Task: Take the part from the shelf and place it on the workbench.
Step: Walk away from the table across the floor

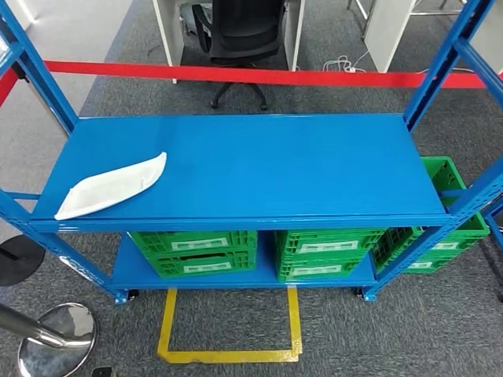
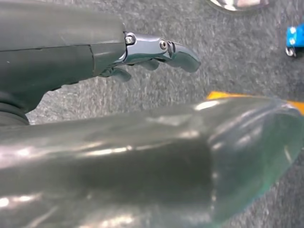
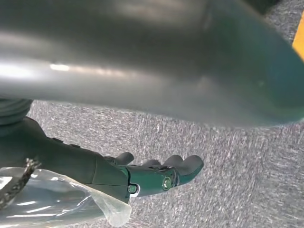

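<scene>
From the head view, the white part (image 1: 112,187) is lying flat on the left end of the blue shelf (image 1: 284,169), near its front edge. Green crates (image 1: 192,253) are sitting on the lower level, and yellow tape (image 1: 228,355) is marking the floor in front.

At the left wrist, the left hand (image 2: 150,52) is hanging over grey carpet, fingers stretched out, gripping nothing.

At the right wrist, the right hand (image 3: 157,173) is hanging likewise, fingers extended and empty.

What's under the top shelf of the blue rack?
Green crates stand on the lower shelf beneath the top shelf. The top shelf covers their insides, so any contents stay hidden.
</scene>
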